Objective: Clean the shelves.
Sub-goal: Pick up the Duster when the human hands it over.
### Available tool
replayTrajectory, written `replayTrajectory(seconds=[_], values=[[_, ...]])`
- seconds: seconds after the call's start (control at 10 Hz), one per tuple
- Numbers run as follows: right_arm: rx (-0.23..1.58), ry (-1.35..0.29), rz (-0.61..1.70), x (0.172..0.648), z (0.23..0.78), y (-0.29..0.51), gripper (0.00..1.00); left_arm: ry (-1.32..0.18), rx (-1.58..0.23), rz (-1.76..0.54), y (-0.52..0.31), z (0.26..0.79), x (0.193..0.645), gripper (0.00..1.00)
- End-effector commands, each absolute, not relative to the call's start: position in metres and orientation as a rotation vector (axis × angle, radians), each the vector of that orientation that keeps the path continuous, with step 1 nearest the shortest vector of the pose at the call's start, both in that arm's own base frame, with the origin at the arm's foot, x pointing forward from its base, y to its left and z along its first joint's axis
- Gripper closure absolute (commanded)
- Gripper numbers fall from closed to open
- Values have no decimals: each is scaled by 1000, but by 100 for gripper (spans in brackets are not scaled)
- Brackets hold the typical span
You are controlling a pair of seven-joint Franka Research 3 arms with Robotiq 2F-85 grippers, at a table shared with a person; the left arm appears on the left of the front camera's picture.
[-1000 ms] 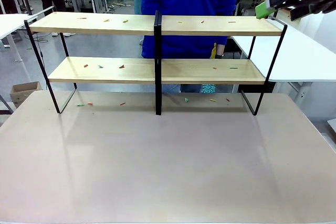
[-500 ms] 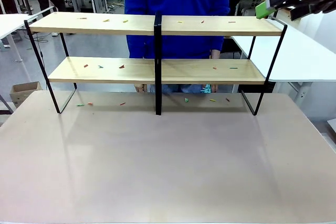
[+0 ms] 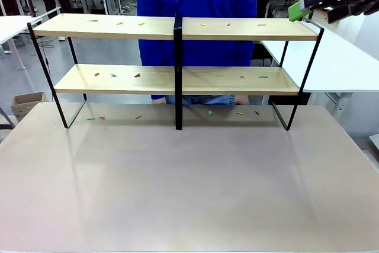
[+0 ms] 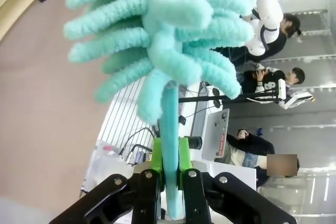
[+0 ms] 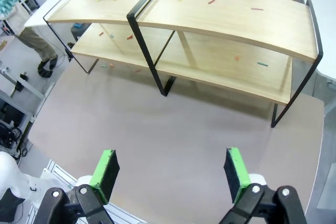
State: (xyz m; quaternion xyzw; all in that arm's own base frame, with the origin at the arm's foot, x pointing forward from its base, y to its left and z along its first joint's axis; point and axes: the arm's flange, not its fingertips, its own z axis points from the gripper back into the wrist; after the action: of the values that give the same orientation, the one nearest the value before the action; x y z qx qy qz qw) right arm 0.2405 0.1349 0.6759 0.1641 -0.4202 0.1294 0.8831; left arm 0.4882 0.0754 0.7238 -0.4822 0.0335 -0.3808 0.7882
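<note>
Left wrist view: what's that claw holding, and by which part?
The left claw is shut on a teal duster, pinching its flat handle a little below the fluffy head.

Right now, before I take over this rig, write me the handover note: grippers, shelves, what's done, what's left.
The left gripper is shut on the handle of the teal duster, clear of the shelves.
The right gripper is open and empty, raised near the rack's right end.
The shelves stand at the far side of the table; coloured scraps lie on both boards and on the table beneath.
Done: duster in grip.
Left: sweep both boards.
</note>
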Motion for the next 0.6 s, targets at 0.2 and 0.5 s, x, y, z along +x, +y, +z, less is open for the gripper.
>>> replayTrajectory(seconds=[0.2, 0.5], values=[[348, -875, 271, 241, 677, 134, 0, 136, -930, -796, 122, 730, 423, 87], [348, -875, 271, 241, 677, 134, 0, 160, -931, -697, 184, 713, 316, 87]])
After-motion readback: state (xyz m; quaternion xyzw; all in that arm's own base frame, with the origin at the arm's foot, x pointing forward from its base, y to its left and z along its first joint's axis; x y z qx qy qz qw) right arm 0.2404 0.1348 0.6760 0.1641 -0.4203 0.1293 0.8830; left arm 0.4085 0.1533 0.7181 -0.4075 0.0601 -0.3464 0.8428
